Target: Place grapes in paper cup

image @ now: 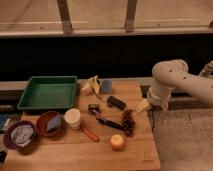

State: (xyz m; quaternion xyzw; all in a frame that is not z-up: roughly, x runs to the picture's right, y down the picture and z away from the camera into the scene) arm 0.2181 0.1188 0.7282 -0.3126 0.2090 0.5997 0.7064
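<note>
The grapes (129, 121), a dark maroon bunch, lie on the wooden table (75, 155) right of centre. The white paper cup (73, 118) stands upright to their left, with a black-handled tool (107, 122) lying between them. My gripper (144, 106) hangs at the end of the white arm (170, 80) over the table's right edge. It is just up and to the right of the grapes, apart from them, and far from the cup.
A green tray (47, 92) sits at the back left. A brown-red bowl (49, 123) and a purple bowl (21, 136) stand left of the cup. A blue-grey cup (106, 86), a banana (92, 85), a black block (116, 103), an orange stick (90, 133) and an apple (118, 142) also lie on the table.
</note>
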